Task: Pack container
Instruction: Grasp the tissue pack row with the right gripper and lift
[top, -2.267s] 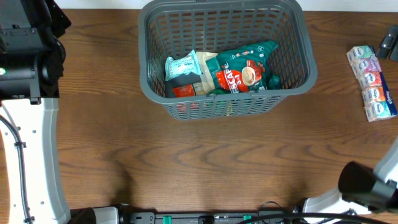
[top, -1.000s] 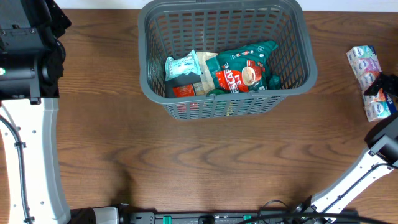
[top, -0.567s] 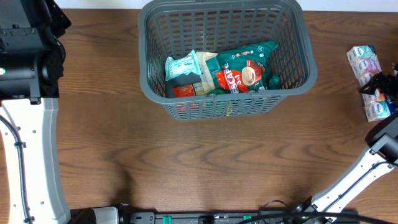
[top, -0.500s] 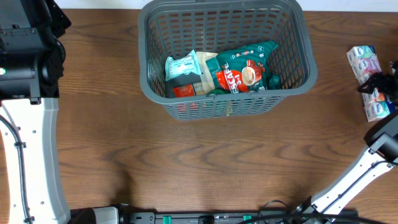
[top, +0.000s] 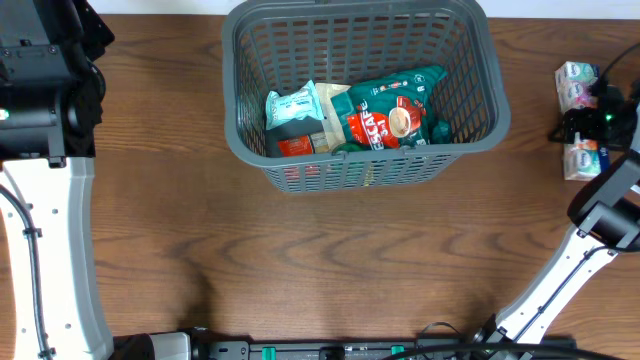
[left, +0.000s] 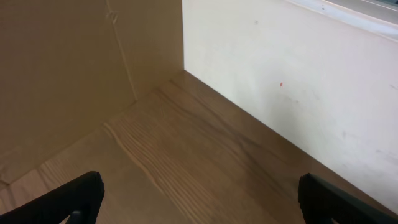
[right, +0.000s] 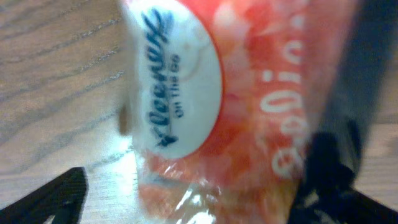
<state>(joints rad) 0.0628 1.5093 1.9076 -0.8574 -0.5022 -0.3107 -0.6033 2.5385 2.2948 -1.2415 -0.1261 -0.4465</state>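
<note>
The right end effector (top: 592, 116) straddles the Kleenex tissue pack (right: 217, 106), grip uncertain; it should clamp squarely before lifting toward the basket (top: 360, 172).

You had the container (top: 360, 172) at the far middle of the table (top: 300, 260), with packets (top: 385, 120) lying in it. The tissue pack (top: 581, 162) lay well to its right, under your right gripper (top: 592, 118).

The left arm (top: 50, 250) and right arm (top: 560, 290) are long white links joined by chunky black joint housings (top: 40, 90). A thin black cable (top: 27, 240) runs along the left link. A small green light (top: 3, 115) glows on the left housing. The left tool (left: 199, 205) ends in matt black fingers (left: 74, 196).
</note>
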